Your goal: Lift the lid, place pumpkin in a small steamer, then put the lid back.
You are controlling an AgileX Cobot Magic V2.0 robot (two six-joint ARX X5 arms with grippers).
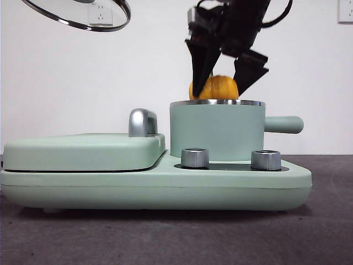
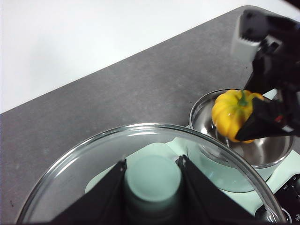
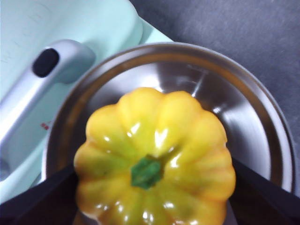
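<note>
My right end effector [image 1: 225, 74] grips the pumpkin [image 1: 214, 88] over the small steamer [image 1: 216, 130]; off-centre release could snag the rim. My left end effector [image 2: 152, 185] clamps the lid [image 2: 140, 176].

Pumpkin [image 1: 220, 88] fills most of steamer [image 1: 217, 132] mouth; side gaps seemingly narrow

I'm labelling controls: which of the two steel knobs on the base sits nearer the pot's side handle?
The knob under the pot's side handle; the other knob sits toward the chrome griddle handle.
</note>
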